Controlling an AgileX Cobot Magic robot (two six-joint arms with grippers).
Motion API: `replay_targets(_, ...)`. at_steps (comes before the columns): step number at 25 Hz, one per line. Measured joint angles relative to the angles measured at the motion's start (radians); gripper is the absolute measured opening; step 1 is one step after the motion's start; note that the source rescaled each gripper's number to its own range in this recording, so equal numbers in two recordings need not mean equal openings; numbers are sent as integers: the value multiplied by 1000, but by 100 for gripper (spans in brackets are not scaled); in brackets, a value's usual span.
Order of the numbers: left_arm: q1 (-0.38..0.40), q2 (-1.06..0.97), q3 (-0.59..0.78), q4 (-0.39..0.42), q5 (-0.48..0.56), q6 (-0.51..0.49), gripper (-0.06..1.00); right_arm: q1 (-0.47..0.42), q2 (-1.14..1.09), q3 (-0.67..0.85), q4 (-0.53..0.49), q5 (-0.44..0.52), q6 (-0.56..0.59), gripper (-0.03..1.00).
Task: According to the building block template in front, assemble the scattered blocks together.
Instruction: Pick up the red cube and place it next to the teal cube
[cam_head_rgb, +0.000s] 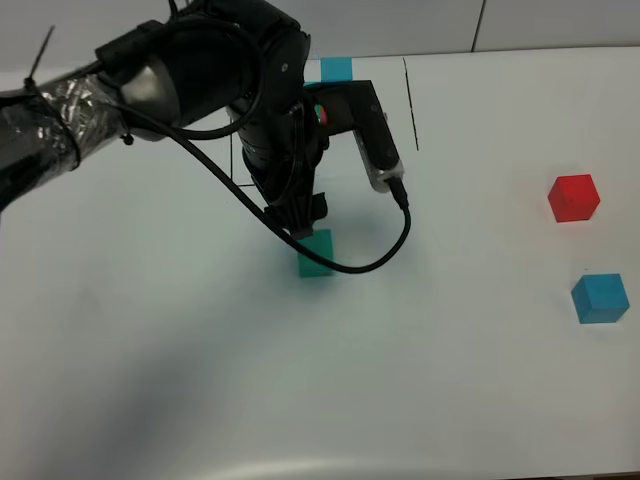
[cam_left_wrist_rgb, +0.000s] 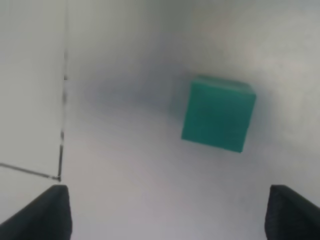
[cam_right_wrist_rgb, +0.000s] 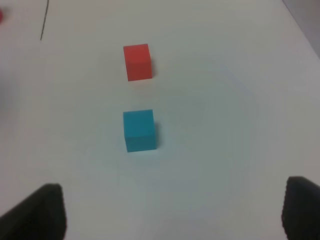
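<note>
The teal-green cube (cam_head_rgb: 316, 253) sits on the white table near the middle. My left gripper (cam_head_rgb: 300, 230) hovers just above its back edge. In the left wrist view the green cube (cam_left_wrist_rgb: 218, 114) lies ahead of the open, empty left gripper (cam_left_wrist_rgb: 167, 220), not between the fingertips (cam_left_wrist_rgb: 45, 215). The red cube (cam_head_rgb: 574, 197) and the blue cube (cam_head_rgb: 600, 298) lie apart at the right. The right wrist view shows the red cube (cam_right_wrist_rgb: 137, 61) and the blue cube (cam_right_wrist_rgb: 139, 130) ahead of my open, empty right gripper (cam_right_wrist_rgb: 170, 215). The template (cam_head_rgb: 336, 68) at the back is mostly hidden by my left arm.
A black outline line (cam_head_rgb: 410, 100) of the template runs right of my left arm, and a corner of the outline (cam_left_wrist_rgb: 61, 135) shows in the left wrist view. The arm's black cable (cam_head_rgb: 380, 255) loops down beside the green cube. The table's front edge (cam_head_rgb: 400, 474) is near.
</note>
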Motion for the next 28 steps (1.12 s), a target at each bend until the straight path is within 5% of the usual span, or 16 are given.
replay_targets(6, 44, -60, 0, 40, 70, -208, 73, 0, 0, 0, 0, 0, 0, 75)
replay_targets(11, 166, -88, 0, 43, 132, -355, 74, 0, 0, 0, 0, 0, 1, 75)
replay_targets(19, 320, -207, 13, 40, 174, -478, 74, 0, 0, 0, 0, 0, 1, 75)
replay_targets(28, 382, -476, 219, 48, 149, -579, 74, 0, 0, 0, 0, 0, 1, 75)
